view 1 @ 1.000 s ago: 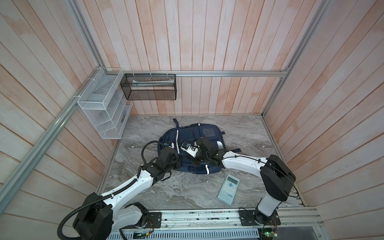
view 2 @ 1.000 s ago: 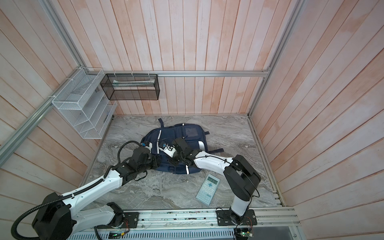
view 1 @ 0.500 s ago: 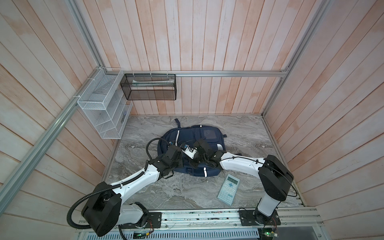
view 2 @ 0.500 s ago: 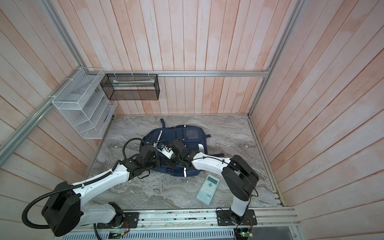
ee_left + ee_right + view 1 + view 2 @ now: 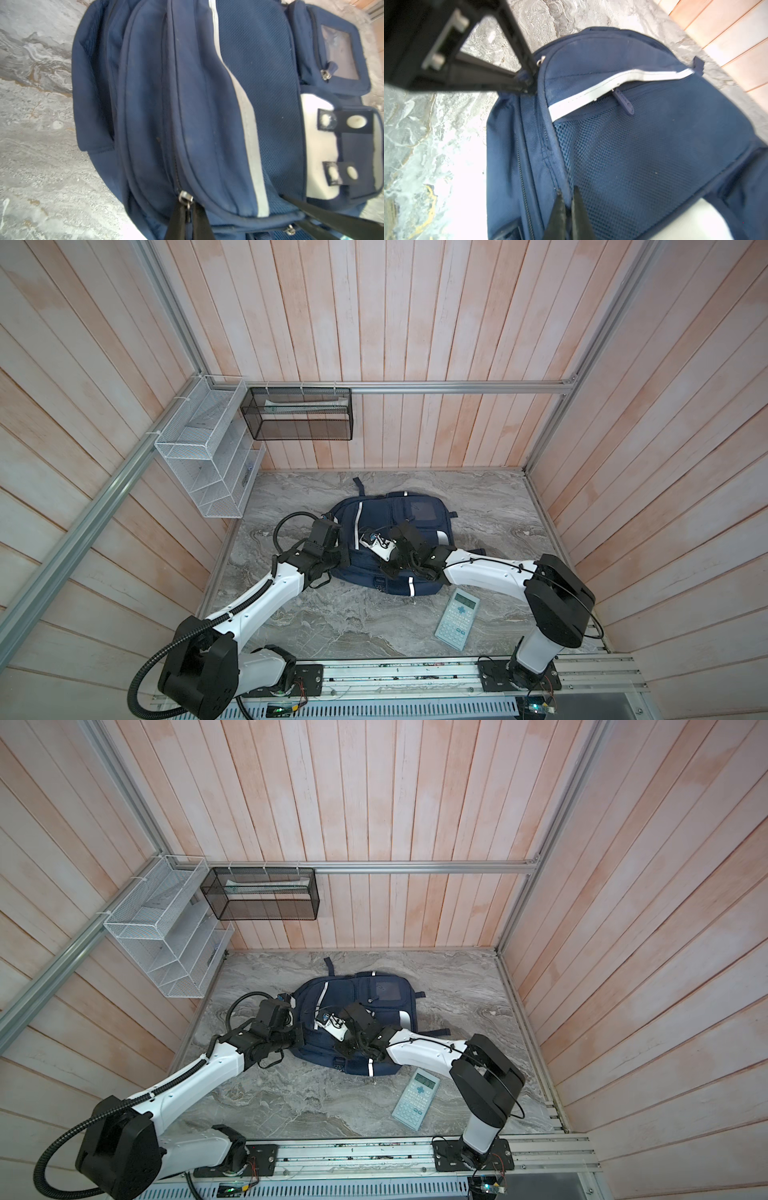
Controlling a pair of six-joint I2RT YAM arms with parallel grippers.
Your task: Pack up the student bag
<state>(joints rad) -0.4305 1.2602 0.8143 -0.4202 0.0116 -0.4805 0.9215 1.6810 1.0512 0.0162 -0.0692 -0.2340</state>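
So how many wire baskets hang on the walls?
2: the white basket on the side wall, the black basket beside it on the back wall. None appears hidden.

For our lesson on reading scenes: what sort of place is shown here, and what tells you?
Probably a robot test booth dressed as a study corner: wood-panelled walls on an aluminium frame, two arms mounted on a rail, and a student bag and calculator on the marble-look tabletop.

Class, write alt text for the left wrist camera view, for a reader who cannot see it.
The left pincer is shut on a metal zipper pull of the navy student bag, which lies on a marble tabletop.
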